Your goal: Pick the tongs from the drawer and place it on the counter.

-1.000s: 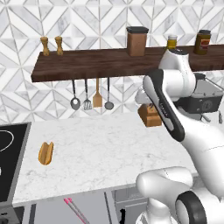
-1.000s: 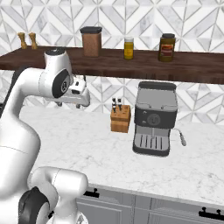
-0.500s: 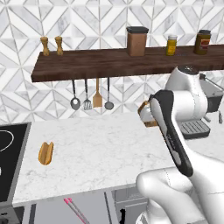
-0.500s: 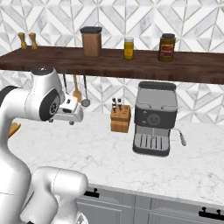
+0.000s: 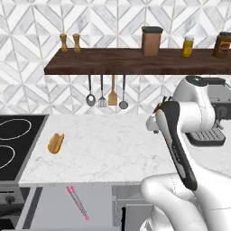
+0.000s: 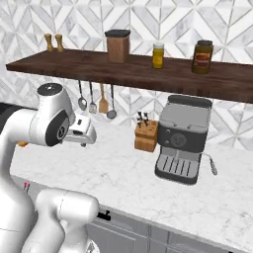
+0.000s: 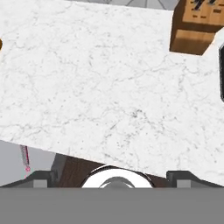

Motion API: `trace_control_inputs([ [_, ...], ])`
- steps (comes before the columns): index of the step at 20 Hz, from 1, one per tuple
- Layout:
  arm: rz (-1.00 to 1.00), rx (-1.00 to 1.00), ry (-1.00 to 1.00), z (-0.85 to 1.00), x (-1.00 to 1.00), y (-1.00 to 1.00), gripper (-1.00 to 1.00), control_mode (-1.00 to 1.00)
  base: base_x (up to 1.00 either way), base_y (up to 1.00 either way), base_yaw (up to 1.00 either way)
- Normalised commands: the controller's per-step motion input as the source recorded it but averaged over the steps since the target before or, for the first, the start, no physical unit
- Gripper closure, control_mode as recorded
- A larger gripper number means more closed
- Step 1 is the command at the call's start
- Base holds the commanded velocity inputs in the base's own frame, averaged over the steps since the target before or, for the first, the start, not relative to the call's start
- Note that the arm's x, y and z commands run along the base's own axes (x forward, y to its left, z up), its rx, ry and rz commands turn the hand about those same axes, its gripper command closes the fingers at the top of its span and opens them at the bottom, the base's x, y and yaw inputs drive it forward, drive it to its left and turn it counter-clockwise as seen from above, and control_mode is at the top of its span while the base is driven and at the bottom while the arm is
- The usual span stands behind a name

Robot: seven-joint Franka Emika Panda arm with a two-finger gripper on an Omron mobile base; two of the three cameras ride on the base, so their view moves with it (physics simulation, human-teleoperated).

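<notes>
The pink-red tongs (image 5: 77,202) lie diagonally in the open grey drawer (image 5: 49,208) below the counter's front edge. One end of the tongs (image 7: 25,156) peeks out at the lower left of the hand view, past the marble edge. The white marble counter (image 5: 103,151) spreads under my gripper (image 5: 152,124), which hangs above its right-middle part, well to the right of and above the tongs. My gripper (image 7: 111,177) is open, fingertips (image 7: 41,176) far apart with nothing between them. The right base view has the gripper (image 6: 87,137) over the counter's left part.
An orange-brown hot dog bun (image 5: 55,142) lies on the counter's left side beside the black cooktop (image 5: 13,140). A wooden knife block (image 6: 147,136) and a coffee machine (image 6: 182,141) stand at the back right. Utensils (image 5: 106,92) hang under the dark shelf (image 5: 135,61).
My arm has folded down and back toward its base; the hand dropped from near the shelf to a point still well above the counter and shifted left. The tongs have not moved.
</notes>
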Motion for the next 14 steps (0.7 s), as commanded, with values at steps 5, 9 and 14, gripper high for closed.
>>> trace_control_inputs([
  [5,0.0,0.0,0.0,0.0,0.0,0.0,-1.0,1.0,-0.16,-0.32,0.81],
  [9,0.0,0.0,0.0,0.0,0.0,0.0,-1.0,1.0,-0.04,-0.26,0.84],
  [14,0.0,0.0,0.0,0.0,0.0,0.0,-1.0,1.0,-0.02,0.05,0.75],
])
